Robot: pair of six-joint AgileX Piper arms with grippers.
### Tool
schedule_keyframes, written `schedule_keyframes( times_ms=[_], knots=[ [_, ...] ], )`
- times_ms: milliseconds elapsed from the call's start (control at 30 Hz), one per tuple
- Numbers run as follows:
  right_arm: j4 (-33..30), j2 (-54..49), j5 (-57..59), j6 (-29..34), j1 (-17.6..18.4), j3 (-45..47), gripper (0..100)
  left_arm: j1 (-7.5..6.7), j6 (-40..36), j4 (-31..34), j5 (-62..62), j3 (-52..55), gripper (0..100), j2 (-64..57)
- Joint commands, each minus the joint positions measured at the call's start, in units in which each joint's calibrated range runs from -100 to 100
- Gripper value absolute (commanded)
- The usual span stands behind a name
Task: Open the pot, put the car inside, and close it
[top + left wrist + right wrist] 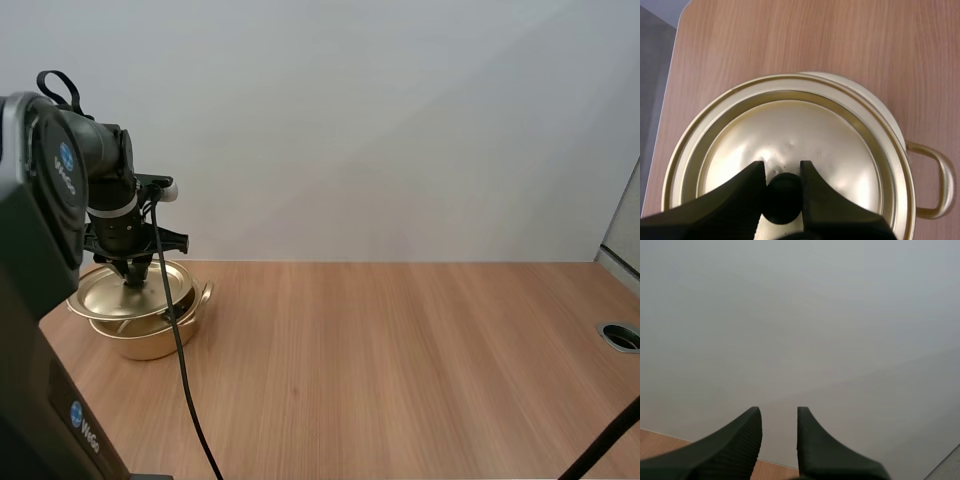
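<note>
A gold pot (152, 341) stands at the table's far left. Its gold lid (108, 294) sits slightly off-centre over it, so the pot's rim (883, 112) and one loop handle (938, 183) show past the lid (805, 135). My left gripper (135, 279) points down at a slant onto the lid's middle. In the left wrist view the left gripper (782, 168) is shut on the lid's black knob (782, 199), pinched between the two tips. My right gripper (779, 413) is open with nothing between its fingers and faces a plain grey wall above the table's edge.
The wooden table (400, 370) stretches to the right of the pot. A round cable grommet (622, 336) sits at the table's right edge. The pot stands close to the table's rounded left corner (684, 15).
</note>
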Motion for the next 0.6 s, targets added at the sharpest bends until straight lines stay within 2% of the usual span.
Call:
schedule_keyframes(
  times_ms=[0,167,333,567],
  knots=[
    [0.0,0.0,0.0,0.0,0.0,0.0,43,0.05,0.0,-0.6,-0.2,-0.1,14,-1.1],
    [0.0,0.0,0.0,0.0,0.0,0.0,43,0.05,0.0,-1.5,0.2,-0.1,6,-1.6],
    [0.0,0.0,0.0,0.0,0.0,0.0,43,0.05,0.0,-5.5,0.0,-0.1,0,-1.6],
    [0.0,0.0,0.0,0.0,0.0,0.0,43,0.05,0.0,-7.9,-2.5,-0.1,0,-1.5]
  ],
)
